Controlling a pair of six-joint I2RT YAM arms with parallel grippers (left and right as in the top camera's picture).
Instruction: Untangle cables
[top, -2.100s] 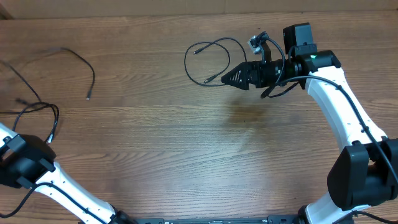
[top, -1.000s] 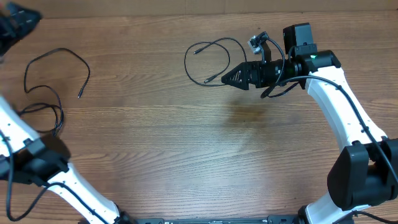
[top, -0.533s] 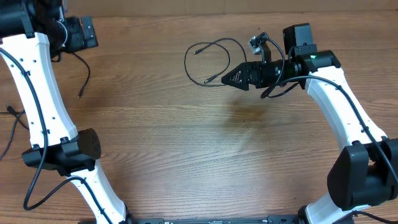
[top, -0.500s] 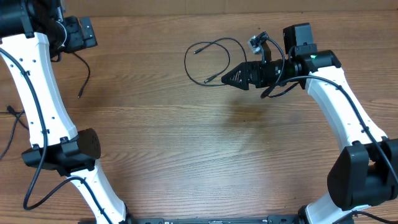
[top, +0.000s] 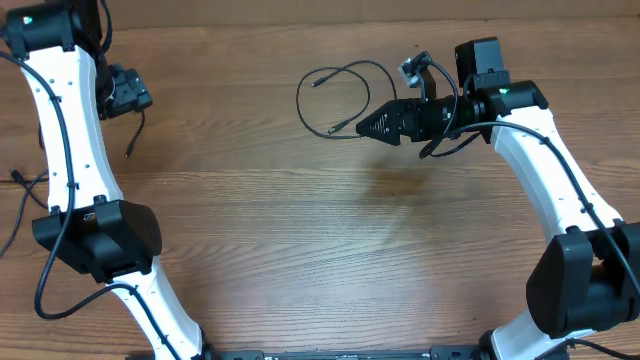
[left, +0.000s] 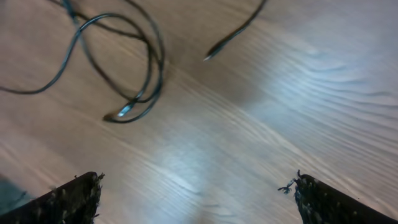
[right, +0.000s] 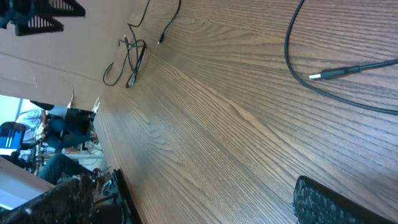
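Observation:
One thin black cable lies in a loop at the back centre, its plug ends just left of my right gripper, which is open and empty. The right wrist view shows that cable and its plug ahead of the open right gripper. My left gripper hovers at the back left above another cable. The left wrist view has looped cable and a loose plug end beyond the wide-open, empty left gripper. A further piece of cable shows at the left edge.
The wooden table carries nothing else. My left arm's white link stands over the left side. Thick black wires hang on the right arm. The table's back edge runs close behind both cable groups.
My left arm has swung up from the lower left to the back left, its gripper now settling lower, over the left cables. The right arm and its cable have not moved.

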